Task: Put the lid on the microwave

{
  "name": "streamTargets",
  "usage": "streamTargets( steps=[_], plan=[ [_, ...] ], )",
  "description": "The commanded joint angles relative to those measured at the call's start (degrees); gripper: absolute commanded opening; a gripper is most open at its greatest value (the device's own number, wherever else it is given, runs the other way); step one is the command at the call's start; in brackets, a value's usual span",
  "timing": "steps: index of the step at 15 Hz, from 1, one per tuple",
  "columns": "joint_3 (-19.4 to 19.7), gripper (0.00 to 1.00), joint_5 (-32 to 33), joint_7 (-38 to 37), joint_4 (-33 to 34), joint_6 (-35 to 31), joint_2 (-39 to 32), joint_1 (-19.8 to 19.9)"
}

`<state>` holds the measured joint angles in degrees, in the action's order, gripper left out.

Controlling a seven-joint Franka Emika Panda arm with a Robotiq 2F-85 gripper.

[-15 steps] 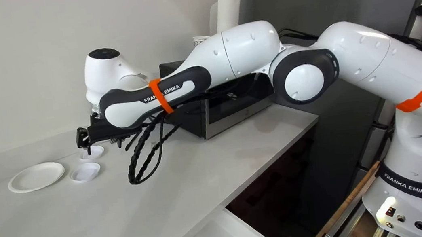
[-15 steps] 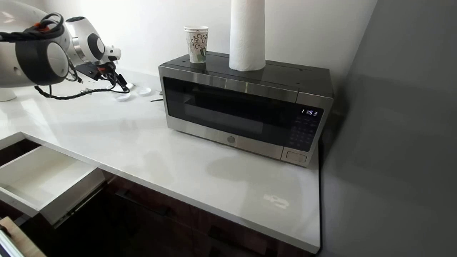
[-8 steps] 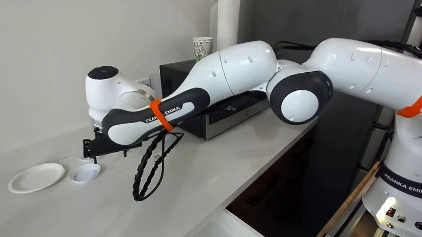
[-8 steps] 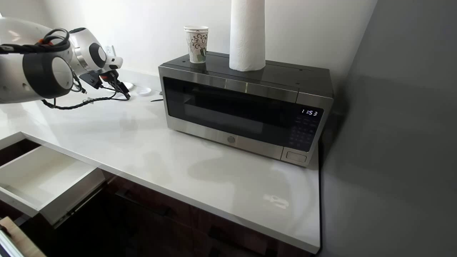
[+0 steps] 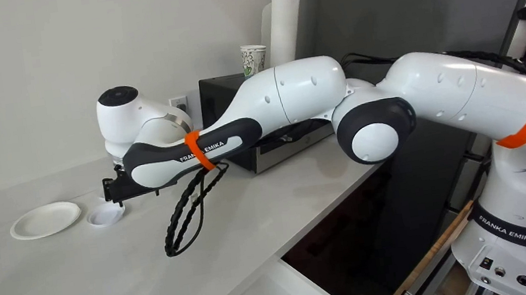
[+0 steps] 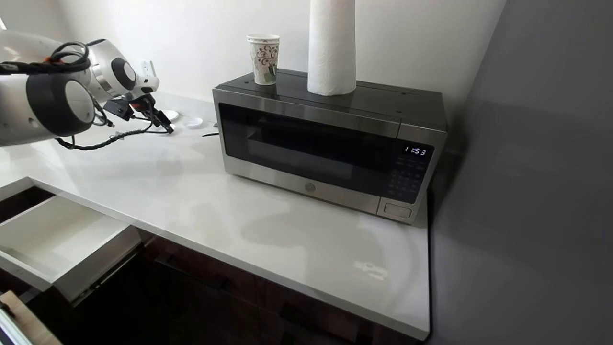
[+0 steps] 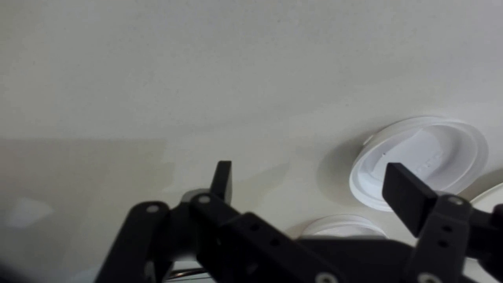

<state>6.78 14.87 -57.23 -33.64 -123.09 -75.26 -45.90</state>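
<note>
My wrist view comes through dim and grey, with a soft shadow beside the lid and the dark gripper blurred along the bottom. In an exterior view I get a bright, washed-out wall and patches of glare on the counter, while the cabinets sink to near black; on the microwave the clock glows a readable 11:53
</note>
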Motion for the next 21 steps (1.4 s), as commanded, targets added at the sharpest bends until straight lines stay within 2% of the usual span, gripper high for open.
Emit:
streamTargets(
  steps=[1,3,7,9,10,13,16,19,21],
  plan=[
    [2.0,0.90,1.8,0.8,4.3,3.0,-2.7,-1.7],
    [2.8,0.88,2.5,1.7,4.7,3.7,-3.2,-2.4],
    [4.4,0.96,3.5,2.2,5.3,4.2,-4.1,-3.2],
    [4.3,1.00,3.1,3.7,5.3,4.0,-3.8,-3.1],
    [3.8,0.99,2.6,2.5,1.9,2.0,-2.0,-2.9],
    [3.9,1.00,2.6,3.3,2.3,2.0,-2.1,-2.9],
    [5.3,1.00,3.3,1.0,3.9,-1.8,-3.9,-2.7],
    [6.2,1.00,3.4,1.1,4.7,-7.3,-5.3,-1.8],
    [6.9,1.00,3.3,2.0,4.7,-8.3,-5.9,-1.5]
  ],
)
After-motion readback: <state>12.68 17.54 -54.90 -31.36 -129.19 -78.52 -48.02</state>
